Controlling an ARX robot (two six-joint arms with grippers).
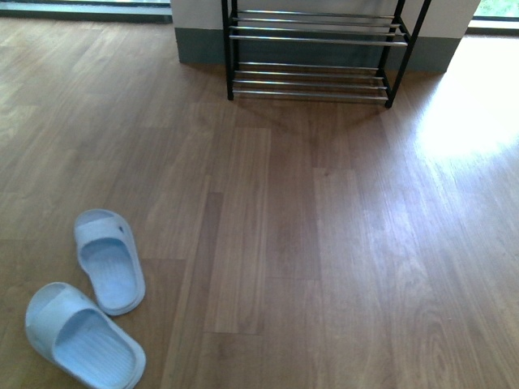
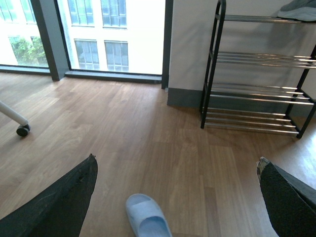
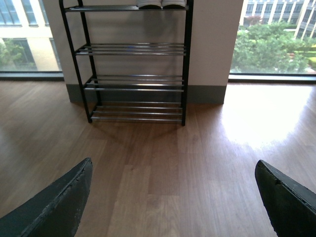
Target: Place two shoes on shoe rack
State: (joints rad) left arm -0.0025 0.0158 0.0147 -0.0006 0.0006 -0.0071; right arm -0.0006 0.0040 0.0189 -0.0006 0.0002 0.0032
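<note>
a wide wooden floor (image 1: 324, 243) fills most of every view, with bright windows behind it. against the far wall stands the shoe rack (image 1: 316, 57), a black frame with chrome bars for shelves. the front view shows only its two lowest tiers, both bare, and the right wrist view shows the tiers between those and the top bare as well. on the top tier sit the sneakers (image 3: 161, 3), a pair side by side with white soles showing at the upper edge of that picture. this suggests two shoes are already placed. a pair of pale blue slides lies on the floor well apart from the rack, at the robot's left: the farther slide (image 1: 109, 259) and the nearer slide (image 1: 83, 336) lie close together without touching, toes pointing roughly toward the window left of the rack. if the slides are the shoes meant, neither has been picked up and the whole job remains. the left tool (image 2: 176, 163) is spread wide, its two dark fingers at opposite sides of its view, holding nothing, with one slide on the floor below the gap. the right tool (image 3: 174, 164) is likewise spread wide and empty, facing the rack over bare floor.
</note>
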